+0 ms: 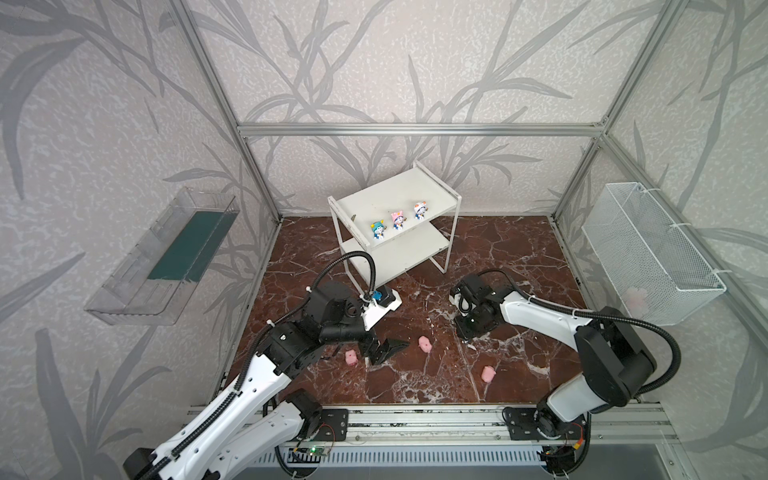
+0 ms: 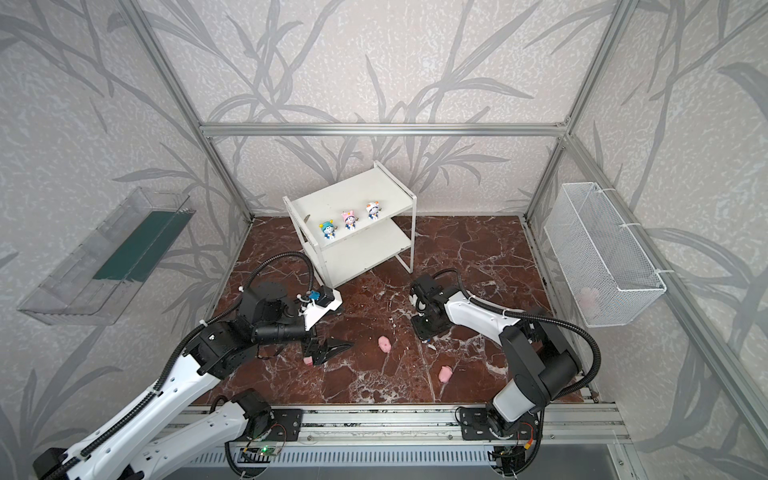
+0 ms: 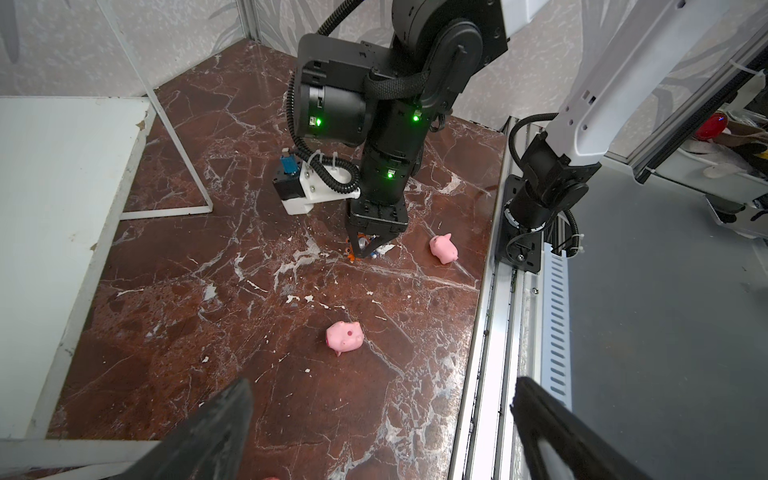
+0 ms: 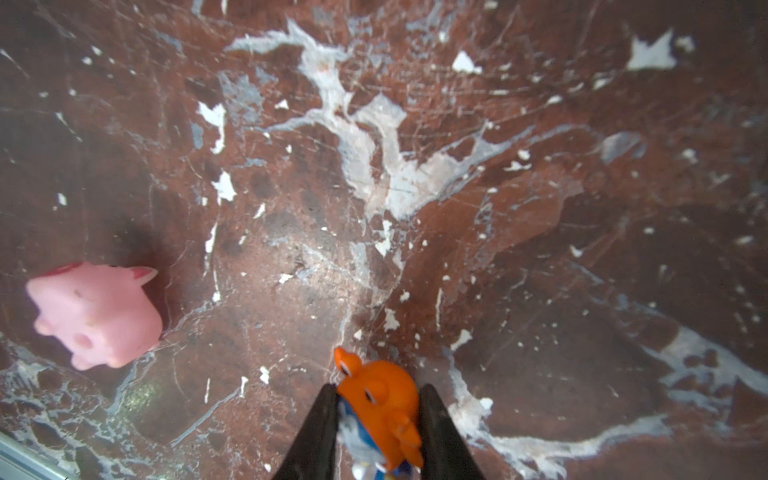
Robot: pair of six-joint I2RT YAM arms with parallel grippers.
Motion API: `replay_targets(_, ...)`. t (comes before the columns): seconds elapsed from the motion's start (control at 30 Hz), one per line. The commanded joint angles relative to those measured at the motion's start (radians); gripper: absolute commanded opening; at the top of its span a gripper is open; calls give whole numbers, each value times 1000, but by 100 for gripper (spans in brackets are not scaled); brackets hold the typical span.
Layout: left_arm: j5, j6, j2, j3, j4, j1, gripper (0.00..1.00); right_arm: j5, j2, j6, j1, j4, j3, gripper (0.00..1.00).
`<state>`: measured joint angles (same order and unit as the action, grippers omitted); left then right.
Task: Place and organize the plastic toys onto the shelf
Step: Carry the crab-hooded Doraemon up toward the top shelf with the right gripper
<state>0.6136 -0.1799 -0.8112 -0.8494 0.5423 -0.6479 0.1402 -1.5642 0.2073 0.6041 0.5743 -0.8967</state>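
Three blue-and-white figurines with teal [image 1: 377,230], pink [image 1: 398,220] and white [image 1: 419,210] hats stand in a row on the top board of the white shelf [image 1: 399,193] [image 2: 353,195]. My right gripper [image 4: 379,387] [image 1: 466,337] points down at the floor, shut on the orange-hatted figurine [image 4: 384,401] [image 3: 352,256]. Three pink pigs lie on the marble floor [image 1: 351,358] [image 1: 424,343] [image 1: 488,373]. My left gripper [image 3: 380,392] [image 1: 384,349] hovers open and empty between the left and middle pigs; the middle pig [image 3: 344,336] lies ahead of its fingers.
A clear tray with a dark green panel [image 1: 183,249] hangs on the left wall. A white wire-mesh basket [image 1: 648,253] hangs on the right wall with a pale pink lump inside. An aluminium rail [image 1: 415,419] bounds the floor's front edge, and frame posts stand at the corners.
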Motion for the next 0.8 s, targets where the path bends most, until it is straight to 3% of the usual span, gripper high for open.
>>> replay_targets(0.0, -15, -4, 9, -21, 27, -12, 99, 21, 48, -10, 5, -17, 16, 22)
replay_targets(0.17, -96, -3, 50, -13, 6, -19, 99, 96, 115, -45, 6, -103, 21, 22)
replay_targets(0.43, -352, 29, 80, -38, -47, -22, 99, 241, 220, -176, 6, -266, -33, 23)
replay_targets(0.53, -445, 33, 70, -74, -48, -25, 99, 239, 254, -207, 3, -335, -67, 23)
replay_targets(0.77, -540, -5, 52, -176, -49, -30, 99, 286, 260, -224, -72, -353, -271, 23)
